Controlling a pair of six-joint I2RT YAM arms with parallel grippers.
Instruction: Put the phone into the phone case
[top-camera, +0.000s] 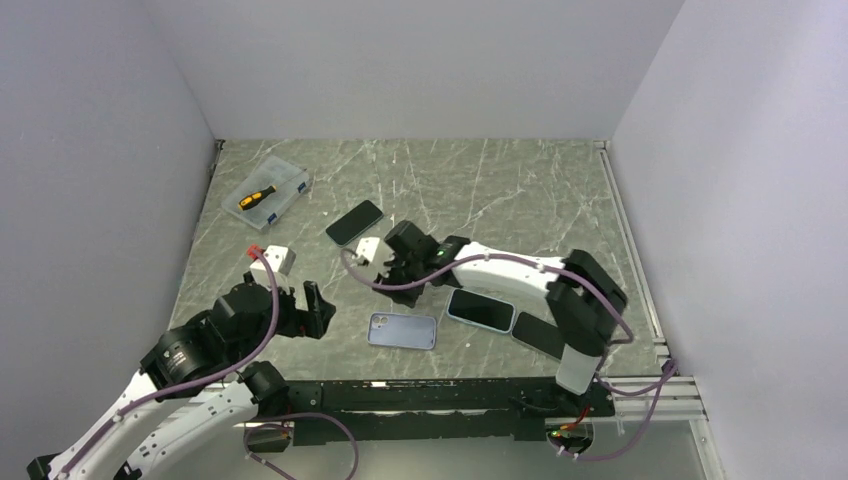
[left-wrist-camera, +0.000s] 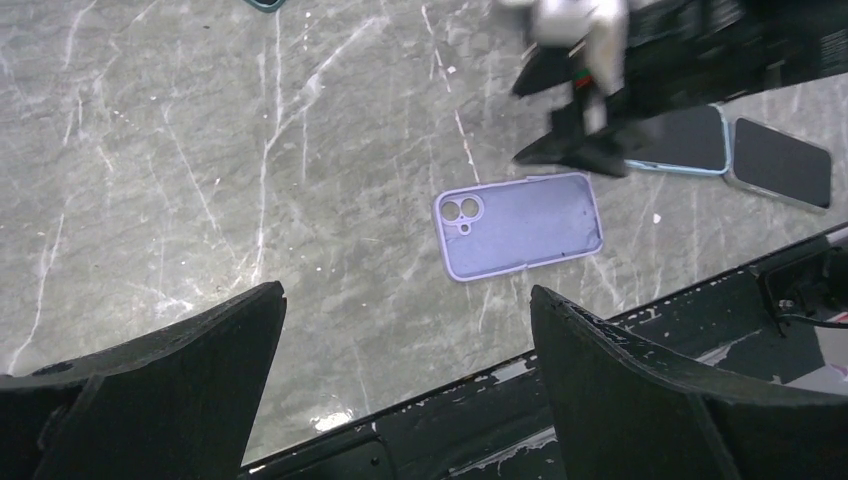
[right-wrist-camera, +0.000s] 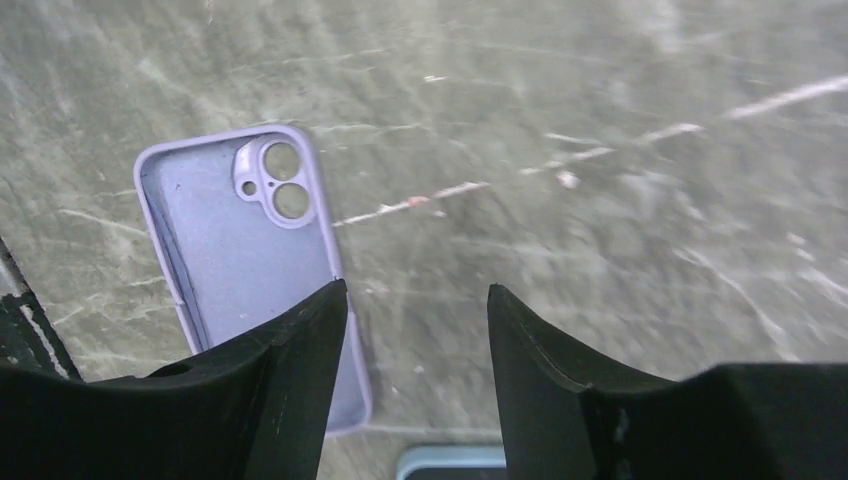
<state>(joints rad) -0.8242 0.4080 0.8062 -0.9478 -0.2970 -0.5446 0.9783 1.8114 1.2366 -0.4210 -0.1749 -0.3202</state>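
Observation:
The lavender phone case (top-camera: 403, 331) lies hollow side up near the front edge, and shows again in the left wrist view (left-wrist-camera: 520, 225) and the right wrist view (right-wrist-camera: 235, 240). A phone with a pale blue rim (top-camera: 481, 310) lies screen up just right of it. My right gripper (top-camera: 398, 277) hovers over the table behind the case; its jaws (right-wrist-camera: 415, 290) stand open with only bare table between them. The left gripper (top-camera: 305, 310) sits left of the case, wide open (left-wrist-camera: 405, 292) and holding nothing.
A second dark phone (top-camera: 540, 336) lies right of the blue-rimmed one, and a third black phone (top-camera: 354, 222) lies further back. Two white camera housings with cables sit on my grippers. A clear box with a screwdriver (top-camera: 268, 192) stands at the back left.

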